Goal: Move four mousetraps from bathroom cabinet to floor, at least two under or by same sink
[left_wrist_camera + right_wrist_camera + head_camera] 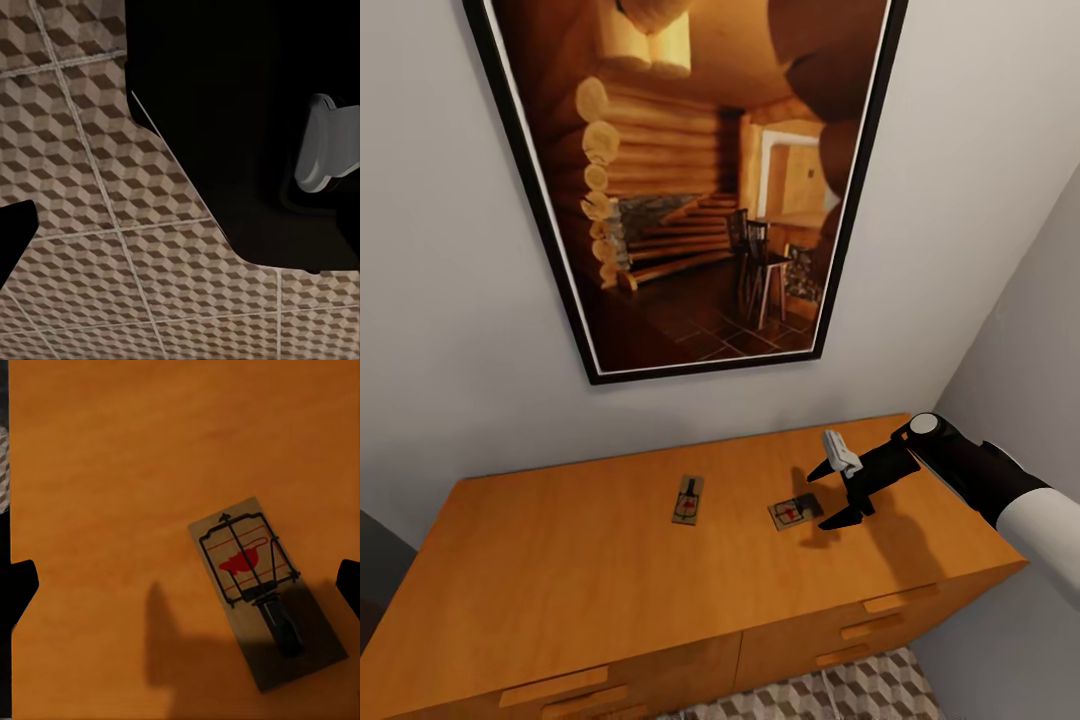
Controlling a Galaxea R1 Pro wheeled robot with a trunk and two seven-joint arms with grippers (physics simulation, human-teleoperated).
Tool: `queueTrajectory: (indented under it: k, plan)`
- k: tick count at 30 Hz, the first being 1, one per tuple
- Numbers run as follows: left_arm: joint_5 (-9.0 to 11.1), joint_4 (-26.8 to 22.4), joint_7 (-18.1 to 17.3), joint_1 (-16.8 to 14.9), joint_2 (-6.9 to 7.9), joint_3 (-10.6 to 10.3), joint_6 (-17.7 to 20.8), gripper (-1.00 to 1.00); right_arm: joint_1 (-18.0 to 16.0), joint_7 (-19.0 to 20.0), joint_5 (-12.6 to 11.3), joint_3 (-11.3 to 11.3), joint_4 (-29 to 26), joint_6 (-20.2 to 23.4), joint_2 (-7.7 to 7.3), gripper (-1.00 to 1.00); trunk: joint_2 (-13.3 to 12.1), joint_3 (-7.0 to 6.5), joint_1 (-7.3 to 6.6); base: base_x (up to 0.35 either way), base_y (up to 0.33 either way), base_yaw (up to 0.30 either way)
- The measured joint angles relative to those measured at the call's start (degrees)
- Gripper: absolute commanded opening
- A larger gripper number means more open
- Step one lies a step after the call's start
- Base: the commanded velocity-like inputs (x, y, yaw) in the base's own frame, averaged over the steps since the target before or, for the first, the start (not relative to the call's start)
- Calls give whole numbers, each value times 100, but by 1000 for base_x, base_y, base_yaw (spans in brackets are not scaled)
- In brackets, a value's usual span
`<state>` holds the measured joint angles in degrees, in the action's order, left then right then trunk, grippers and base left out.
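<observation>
**Head view: right gripper over near trap, risk entry**

Item: two mousetraps on cabinet point(560, 540) top; far trap point(687, 499), near trap point(795, 512).
Right gripper point(838, 493): released, jaws spread, just beside near trap.
Left gripper: state cannot be told; faces floor point(90, 225).
Risk, judged: flat board sits off-centre between fingers; closing may push it aside.

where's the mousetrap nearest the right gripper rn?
In the head view that mousetrap lies flat on the cabinet top, right of centre, just left of the open right gripper hovering by it; a second trap lies further left.
</observation>
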<state>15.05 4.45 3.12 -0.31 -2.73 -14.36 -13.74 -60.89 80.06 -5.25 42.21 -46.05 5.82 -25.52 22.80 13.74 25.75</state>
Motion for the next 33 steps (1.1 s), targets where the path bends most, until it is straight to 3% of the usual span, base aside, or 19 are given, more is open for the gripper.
queueTrajectory:
  k: [18, 33]
  plan:
    - [0, 0, 0, 0, 1, 0, 0, 100, 0, -34, 9, 0, 0, -32, -2, 100, 0, 148, 0, 0, 0, 0]
    - [0, 0, 0, 0, -3, 0, 0, 100, 1, -42, -1, -3, 110, -775, -7, 100, 1, 171, 0, 0, 0, 0]
